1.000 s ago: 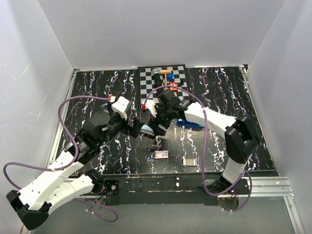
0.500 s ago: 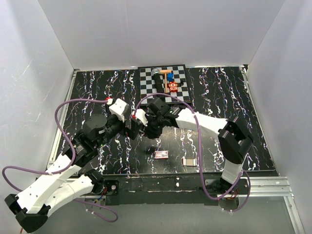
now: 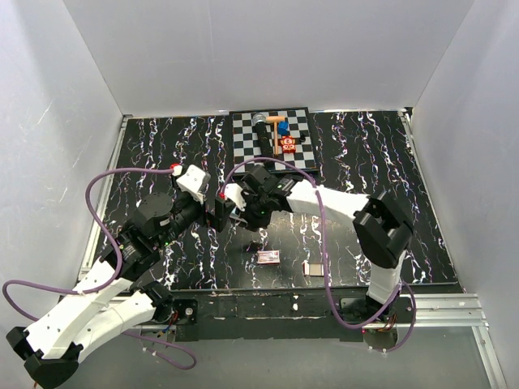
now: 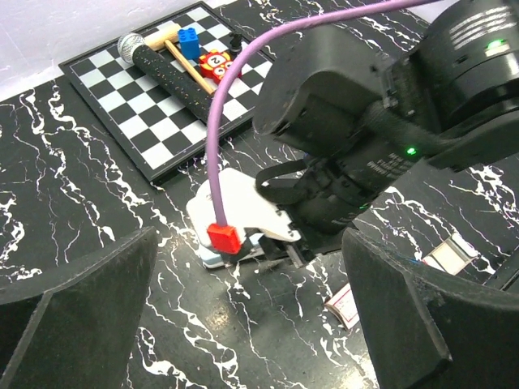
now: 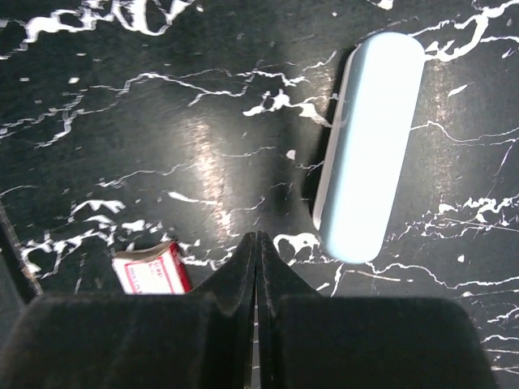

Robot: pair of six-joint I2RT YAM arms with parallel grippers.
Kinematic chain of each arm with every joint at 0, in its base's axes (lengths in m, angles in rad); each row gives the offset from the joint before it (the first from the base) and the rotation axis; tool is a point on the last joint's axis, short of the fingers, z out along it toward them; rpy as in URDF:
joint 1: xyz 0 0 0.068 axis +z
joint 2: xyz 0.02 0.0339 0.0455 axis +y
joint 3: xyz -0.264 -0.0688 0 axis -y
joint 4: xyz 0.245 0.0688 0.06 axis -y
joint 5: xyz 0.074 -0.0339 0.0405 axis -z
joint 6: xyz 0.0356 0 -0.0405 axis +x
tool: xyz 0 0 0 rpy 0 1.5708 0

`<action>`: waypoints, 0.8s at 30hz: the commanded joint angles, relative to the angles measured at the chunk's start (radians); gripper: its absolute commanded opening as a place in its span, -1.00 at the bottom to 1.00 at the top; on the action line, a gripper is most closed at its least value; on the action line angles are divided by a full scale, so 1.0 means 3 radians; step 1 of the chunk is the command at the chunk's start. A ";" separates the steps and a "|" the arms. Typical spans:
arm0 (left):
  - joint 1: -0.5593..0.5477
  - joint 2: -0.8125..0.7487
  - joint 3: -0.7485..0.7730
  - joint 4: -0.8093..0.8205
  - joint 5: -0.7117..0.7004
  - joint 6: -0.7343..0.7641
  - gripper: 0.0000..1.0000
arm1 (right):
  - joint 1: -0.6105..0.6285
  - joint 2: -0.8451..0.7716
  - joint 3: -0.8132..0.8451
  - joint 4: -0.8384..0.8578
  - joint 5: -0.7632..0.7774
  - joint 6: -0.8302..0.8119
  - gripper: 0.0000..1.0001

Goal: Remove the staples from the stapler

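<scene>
Stapler (image 5: 369, 146), pale blue and oblong, lies flat on the black marbled table (image 5: 122, 121), untouched. Just beside the stapler, the right gripper (image 5: 257, 243) hangs with fingers pressed together on nothing, probably to nudge rather than grasp. The left gripper (image 4: 250, 275) gapes wide and empty near the stapler, likely ready to steady it. A white-and-red box (image 5: 150, 267) lies nearby.

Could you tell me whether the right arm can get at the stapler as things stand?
Not quite yet, probably: the right gripper is shut and empty, with the stapler lying uncovered on the table beside it; it must open and shift over.
</scene>
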 commanded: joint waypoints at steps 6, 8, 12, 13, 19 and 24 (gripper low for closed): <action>0.0014 -0.0018 -0.0033 0.0061 -0.0088 0.0015 0.96 | -0.0047 0.0325 0.0271 0.0010 0.0480 0.0134 -0.97; 0.0014 -0.0003 -0.0033 0.0061 -0.0093 0.0020 0.96 | -0.0077 0.0366 0.0307 0.0020 0.0603 0.0160 -0.97; 0.0014 0.0008 -0.0038 0.0071 -0.0103 0.0020 0.96 | -0.0118 0.0351 0.0312 0.0168 0.0802 0.0216 -0.97; 0.0014 0.0018 -0.0043 0.0071 -0.0103 0.0026 0.96 | -0.0139 0.0356 0.0322 0.0199 0.0843 0.0226 -0.97; 0.0014 0.0054 -0.0038 0.0071 -0.0093 0.0031 0.96 | -0.0195 0.0412 0.0450 0.0281 0.0951 0.0293 -0.97; 0.0014 0.0074 -0.0054 0.0071 -0.0098 0.0026 0.96 | -0.0205 0.0433 0.0471 0.0311 0.0956 0.0323 -0.97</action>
